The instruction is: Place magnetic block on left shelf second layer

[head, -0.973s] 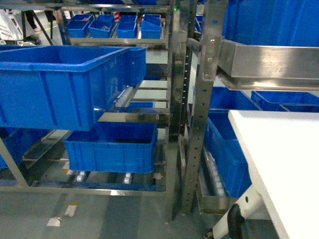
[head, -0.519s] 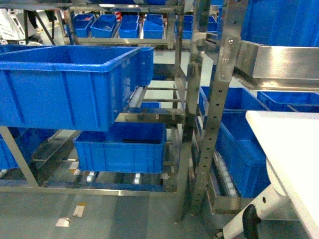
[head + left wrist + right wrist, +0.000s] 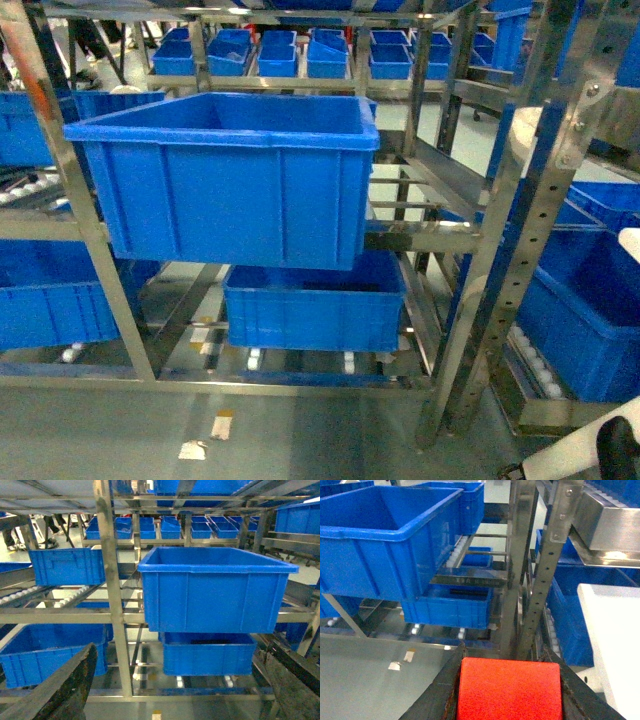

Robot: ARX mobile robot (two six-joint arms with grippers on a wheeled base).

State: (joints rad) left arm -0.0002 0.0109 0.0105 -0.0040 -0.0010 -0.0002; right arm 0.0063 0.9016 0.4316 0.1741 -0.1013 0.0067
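- The left shelf second layer (image 3: 420, 236) carries a big blue tub (image 3: 225, 180) with thick rim; bare rails lie at 3 o'clock of the tub.
- Only the right wrist view shows the magnetic block (image 3: 509, 689), clamped between the right gripper (image 3: 509, 690) jaws.
- Left gripper (image 3: 175, 680) jaws stand wide apart, holding nothing.
- White counter (image 3: 615, 625) edge at 3 o'clock.

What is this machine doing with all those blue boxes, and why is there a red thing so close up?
It's a rolling robot with two arms, and a camera on its head and on each wrist. The head picture shows a steel rack holding a big blue tub, with another blue tub on the layer below. The right wrist camera looks past its own hand, the right hand, which is squeezing a red block. That block should go on the tub's shelf. The left hand is open and empty.
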